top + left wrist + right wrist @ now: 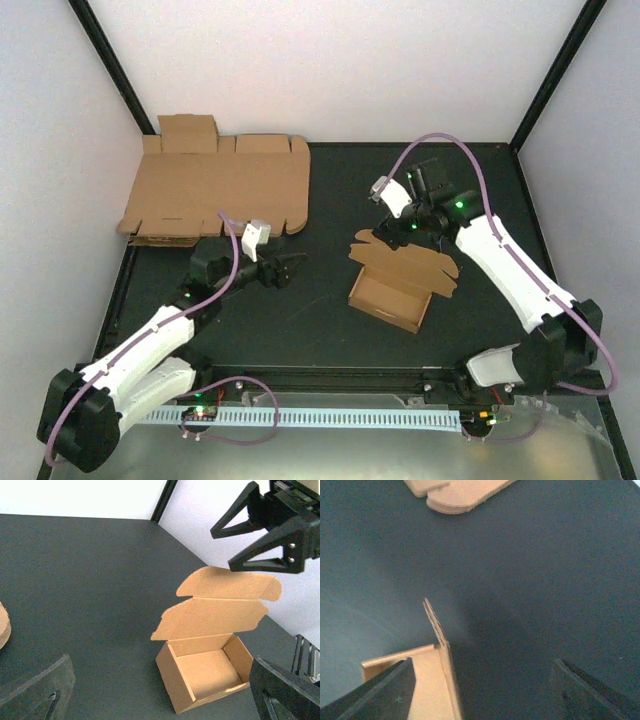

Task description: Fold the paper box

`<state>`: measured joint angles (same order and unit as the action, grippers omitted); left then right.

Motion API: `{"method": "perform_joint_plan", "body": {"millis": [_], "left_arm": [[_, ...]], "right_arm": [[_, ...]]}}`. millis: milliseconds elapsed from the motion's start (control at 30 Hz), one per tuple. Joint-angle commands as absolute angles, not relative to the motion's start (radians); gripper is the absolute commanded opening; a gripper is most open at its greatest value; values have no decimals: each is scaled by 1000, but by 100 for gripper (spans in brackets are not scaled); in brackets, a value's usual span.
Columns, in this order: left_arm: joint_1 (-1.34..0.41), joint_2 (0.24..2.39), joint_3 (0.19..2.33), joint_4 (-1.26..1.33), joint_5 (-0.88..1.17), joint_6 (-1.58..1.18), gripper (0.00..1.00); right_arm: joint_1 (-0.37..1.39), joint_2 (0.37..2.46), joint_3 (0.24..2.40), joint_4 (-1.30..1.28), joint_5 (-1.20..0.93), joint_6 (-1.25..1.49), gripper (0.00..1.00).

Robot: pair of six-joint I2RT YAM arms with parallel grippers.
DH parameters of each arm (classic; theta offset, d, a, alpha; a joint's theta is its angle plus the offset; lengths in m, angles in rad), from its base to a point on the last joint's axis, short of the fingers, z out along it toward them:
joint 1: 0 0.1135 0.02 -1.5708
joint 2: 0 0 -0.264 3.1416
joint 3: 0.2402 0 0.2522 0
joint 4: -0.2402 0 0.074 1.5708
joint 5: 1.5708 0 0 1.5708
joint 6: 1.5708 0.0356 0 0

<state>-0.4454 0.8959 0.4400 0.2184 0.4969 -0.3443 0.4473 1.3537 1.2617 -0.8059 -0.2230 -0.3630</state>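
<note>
**Brown paper box (392, 288): tray formed, lid not closed**

Black table (330, 190) carries flat cardboard sheets (215, 185) at the upper left of the top view. The paper box sits centre-right: base and walls are up, and the lid with its ear flaps stands open behind. My read on what's left: fold the lid over and tuck the flaps.

Right tool (222, 550) hovers just above the lid edge, jaws wide apart, gripping nothing. Left tool (293, 266) is centre-left, well apart from the box, also spread wide and empty.

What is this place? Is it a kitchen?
Likely a robot lab booth, not a kitchen: white walls around a black table, a left arm and right arm bolted at its edge, and a half-folded paper box.
</note>
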Motion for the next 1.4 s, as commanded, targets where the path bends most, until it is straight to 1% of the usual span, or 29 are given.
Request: {"method": "perform_joint_plan", "body": {"millis": [0, 33, 67, 100, 133, 300, 467, 533, 567, 600, 633, 767, 900, 1000, 1033, 1233, 1367], "left_arm": [[-443, 856, 419, 253, 488, -342, 99], [-443, 853, 416, 253, 487, -342, 99], [-443, 852, 414, 254, 486, -342, 99], [-443, 853, 413, 256, 486, -343, 99], [-443, 855, 413, 256, 487, -343, 99], [-443, 861, 414, 255, 494, -342, 99], [-443, 865, 414, 253, 489, -342, 99], [-443, 867, 414, 252, 489, -344, 99], [-443, 865, 414, 251, 487, -344, 99], [-443, 864, 414, 251, 486, -344, 99], [-443, 863, 416, 249, 485, -344, 99], [-443, 859, 416, 236, 475, -339, 99], [-443, 856, 416, 220, 467, -335, 99], [-443, 847, 416, 203, 454, -325, 99], [-443, 841, 417, 195, 446, -321, 99], [-443, 767, 409, 139, 372, -298, 99], [-443, 719, 391, 125, 345, -297, 99]], "right_arm": [[446, 1415, 1365, -1010, -161, -439, 73], [448, 1424, 1373, -1026, -150, -449, 70], [450, 1431, 1378, -1036, -131, -450, 62], [452, 1435, 1381, -1044, -127, -448, 58], [452, 1437, 1383, -1051, -138, -450, 57], [459, 1407, 1369, -1039, -204, -454, 58], [460, 1428, 1347, -1023, -167, -458, 55], [462, 1451, 1349, -1019, -143, -457, 51], [462, 1464, 1355, -1020, -132, -458, 48], [462, 1476, 1363, -1025, -123, -460, 42], [463, 1485, 1373, -1028, -108, -461, 39], [474, 1492, 1372, -1016, -107, -493, 38], [487, 1533, 1389, -1041, -114, -513, 23], [493, 1569, 1426, -1069, -137, -524, 4], [497, 1576, 1441, -1073, -144, -525, 2], [542, 1574, 1490, -1021, -211, -561, 2], [575, 1608, 1564, -1031, -234, -611, 2]]}}
